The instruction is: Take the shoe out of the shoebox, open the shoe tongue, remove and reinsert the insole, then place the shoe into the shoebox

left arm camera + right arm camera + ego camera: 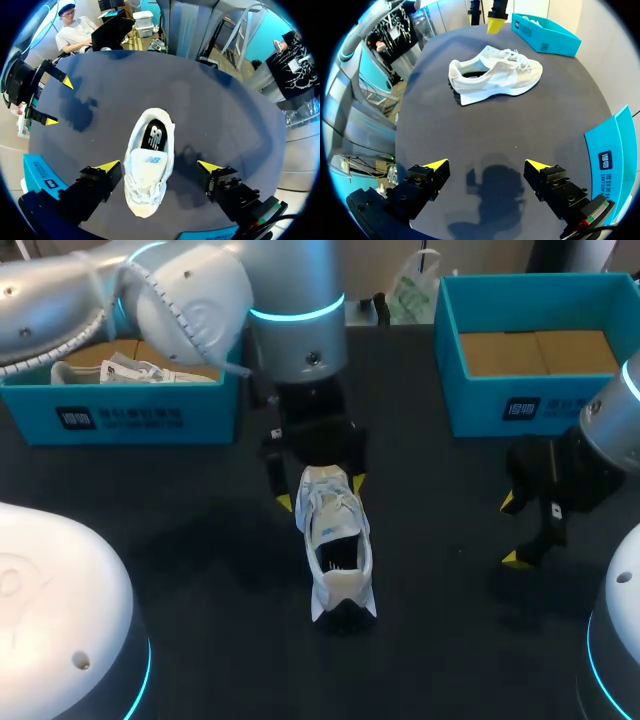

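Observation:
A white shoe [336, 540] stands upright on the dark table, toe toward the back and heel toward the front. Its dark insole [152, 137] shows through the opening. My left gripper [321, 493] hangs over the toe end, open, with its fingers on either side of the shoe [149, 172] and a gap at each side. My right gripper [512, 530] stands open to the shoe's right, over bare table, with nothing between its fingers. In the right wrist view the shoe [495, 75] lies well ahead of my right gripper [486, 165].
A teal shoebox [120, 418] at the back left holds another white shoe [130, 371]. A second teal box [530, 400] at the back right shows only a cardboard bottom. A white plastic bag [412, 290] lies behind, between the boxes.

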### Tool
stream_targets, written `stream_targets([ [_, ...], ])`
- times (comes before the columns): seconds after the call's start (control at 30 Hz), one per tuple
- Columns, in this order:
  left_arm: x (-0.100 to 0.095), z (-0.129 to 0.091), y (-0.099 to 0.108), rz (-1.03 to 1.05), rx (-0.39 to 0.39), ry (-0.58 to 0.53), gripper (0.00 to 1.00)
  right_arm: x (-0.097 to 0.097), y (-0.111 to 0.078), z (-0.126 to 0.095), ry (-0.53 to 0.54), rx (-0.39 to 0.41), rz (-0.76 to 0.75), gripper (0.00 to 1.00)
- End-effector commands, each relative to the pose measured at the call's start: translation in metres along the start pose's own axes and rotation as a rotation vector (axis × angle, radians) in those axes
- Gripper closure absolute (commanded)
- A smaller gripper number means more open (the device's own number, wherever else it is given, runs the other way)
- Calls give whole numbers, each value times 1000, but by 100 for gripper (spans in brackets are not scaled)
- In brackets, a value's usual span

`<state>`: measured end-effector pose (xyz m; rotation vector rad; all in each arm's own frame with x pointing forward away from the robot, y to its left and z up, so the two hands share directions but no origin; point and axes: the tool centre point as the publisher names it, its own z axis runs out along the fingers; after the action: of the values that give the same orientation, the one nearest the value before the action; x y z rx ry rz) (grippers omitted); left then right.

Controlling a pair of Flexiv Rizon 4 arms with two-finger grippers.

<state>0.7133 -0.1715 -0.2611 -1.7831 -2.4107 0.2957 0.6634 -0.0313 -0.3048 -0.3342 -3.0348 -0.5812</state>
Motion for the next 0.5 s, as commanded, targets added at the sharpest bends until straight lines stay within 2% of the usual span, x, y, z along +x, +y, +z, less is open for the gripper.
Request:
stream_targets([
  [0.03,-3,8,-4,-109,62,22,0,1,0,0,-2,1,0,0],
  [0.07,1,9,-7,-128,85,33,0,1,0,0,-2,1,0,0],
  [0.1,3,9,-9,-208,75,48,0,1,0,0,-2,1,0,0],
  [0.13,4,10,-13,-345,9,32,0,1,0,0,-2,1,0,0],
  [0.2,3,13,-18,-667,-240,-67,0,1,0,0,-2,1,0,0],
  [0.5,3,13,-18,-667,-240,-67,0,1,0,0,-2,1,0,0],
])
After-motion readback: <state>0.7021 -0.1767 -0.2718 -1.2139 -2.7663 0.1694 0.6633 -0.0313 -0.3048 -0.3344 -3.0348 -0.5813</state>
